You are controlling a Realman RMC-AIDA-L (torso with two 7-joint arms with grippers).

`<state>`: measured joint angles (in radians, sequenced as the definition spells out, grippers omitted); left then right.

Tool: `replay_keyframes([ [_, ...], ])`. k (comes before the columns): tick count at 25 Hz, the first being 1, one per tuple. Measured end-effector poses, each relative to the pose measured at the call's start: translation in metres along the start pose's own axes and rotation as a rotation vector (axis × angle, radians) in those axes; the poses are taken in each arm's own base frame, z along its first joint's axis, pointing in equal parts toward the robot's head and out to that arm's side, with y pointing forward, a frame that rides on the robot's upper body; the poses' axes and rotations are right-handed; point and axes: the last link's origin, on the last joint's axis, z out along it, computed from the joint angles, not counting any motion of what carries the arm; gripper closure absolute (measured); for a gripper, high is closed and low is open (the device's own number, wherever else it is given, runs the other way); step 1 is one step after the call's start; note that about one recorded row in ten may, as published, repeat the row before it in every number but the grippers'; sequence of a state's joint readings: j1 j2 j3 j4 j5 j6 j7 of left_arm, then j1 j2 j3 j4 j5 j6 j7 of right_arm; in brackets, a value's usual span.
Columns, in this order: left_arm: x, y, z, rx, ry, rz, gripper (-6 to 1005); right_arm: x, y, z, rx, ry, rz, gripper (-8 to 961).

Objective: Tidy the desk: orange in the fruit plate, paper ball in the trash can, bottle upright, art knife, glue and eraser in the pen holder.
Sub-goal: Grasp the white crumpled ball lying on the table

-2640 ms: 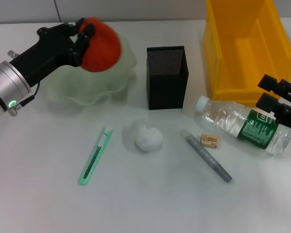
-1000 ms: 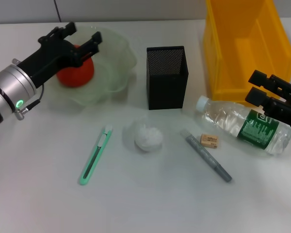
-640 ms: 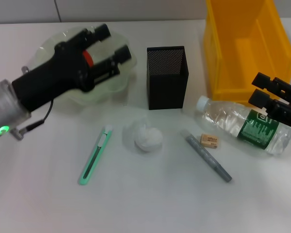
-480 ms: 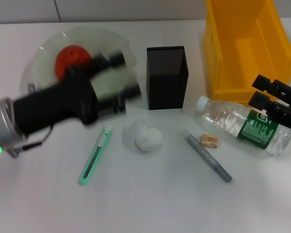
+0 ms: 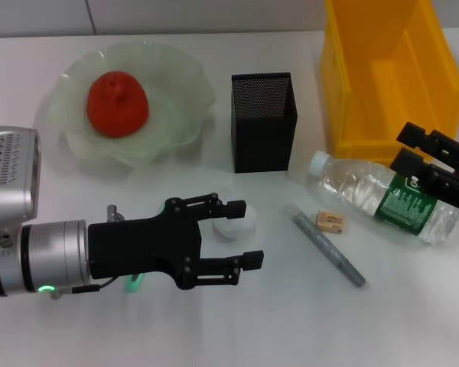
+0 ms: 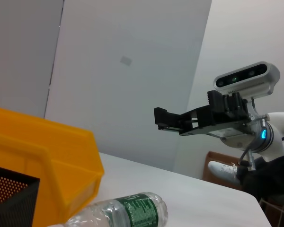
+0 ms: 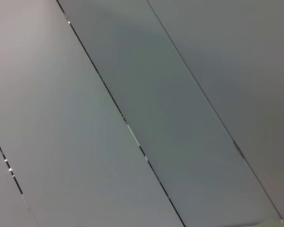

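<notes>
A plain white worktop (image 5: 413, 321) fills the head view, meeting a grey wall (image 5: 214, 15) at the far edge. The wrist views show pale grey wall panels (image 7: 132, 71) split by thin dark seams

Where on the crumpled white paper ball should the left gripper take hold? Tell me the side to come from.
Grip the crumpled white paper ball across its middle, coming in level from the left. It is roundish and lies free on the white table, with no handle or long axis. The left gripper is open right at it, probably wide enough to straddle it.
</notes>
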<state>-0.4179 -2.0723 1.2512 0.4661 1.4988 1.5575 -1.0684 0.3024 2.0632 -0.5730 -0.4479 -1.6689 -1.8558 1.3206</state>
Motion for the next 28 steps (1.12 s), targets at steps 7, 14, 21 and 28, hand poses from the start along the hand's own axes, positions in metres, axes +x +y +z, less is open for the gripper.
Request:
replay_keyframes([
  [7,0.0,-0.004,-0.001,0.023,0.005,-0.003,212,0.0,-0.002,0.001,0.01,0.004,-0.001,136],
  [14,0.002,-0.014,0.003,0.085,0.012,0.03,213,0.001,-0.002,-0.001,0.02,0.0,-0.001,136],
  [21,0.004,-0.02,0.005,0.119,0.019,0.042,213,0.004,0.0,-0.007,0.031,0.001,-0.017,136],
  [28,-0.006,-0.024,0.01,0.151,-0.015,0.045,214,0.008,0.002,-0.013,0.048,-0.002,-0.017,137],
])
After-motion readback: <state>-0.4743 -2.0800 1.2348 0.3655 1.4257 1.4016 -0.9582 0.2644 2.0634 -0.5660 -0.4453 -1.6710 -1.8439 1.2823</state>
